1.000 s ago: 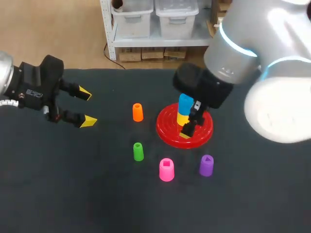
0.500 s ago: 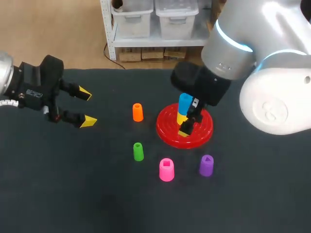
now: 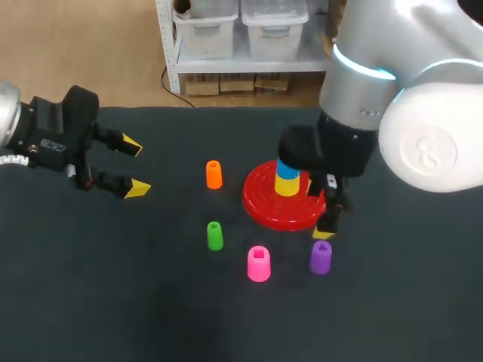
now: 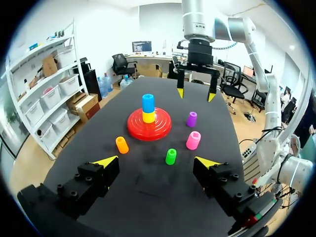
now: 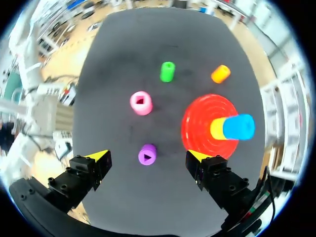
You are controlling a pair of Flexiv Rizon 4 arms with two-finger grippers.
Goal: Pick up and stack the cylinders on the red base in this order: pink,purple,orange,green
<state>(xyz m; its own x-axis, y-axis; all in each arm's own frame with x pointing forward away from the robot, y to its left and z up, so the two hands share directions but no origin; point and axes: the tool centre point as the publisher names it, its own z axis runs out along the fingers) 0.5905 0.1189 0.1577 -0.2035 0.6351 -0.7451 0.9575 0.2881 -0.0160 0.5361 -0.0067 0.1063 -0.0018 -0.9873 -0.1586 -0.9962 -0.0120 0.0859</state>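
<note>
Dark table (image 3: 113, 302): red base (image 3: 260, 200) carries yellow-blue stack (image 3: 287, 177); pink cylinder (image 3: 259, 264) apparently hollow; both jaws wide, empty.

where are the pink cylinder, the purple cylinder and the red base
pink cylinder (image 3: 259, 264), head view, middle of its body
purple cylinder (image 3: 320, 257), head view, middle of its body
red base (image 3: 260, 199), head view, bare ridged part near its left rim

The right gripper (image 3: 326, 223) is moving away from the blue cylinder (image 3: 287, 167), leaving it standing on the yellow cylinder (image 3: 287, 185), and is travelling toward the table's near edge, its fingers spread, above the purple cylinder (image 3: 320, 257).
</note>
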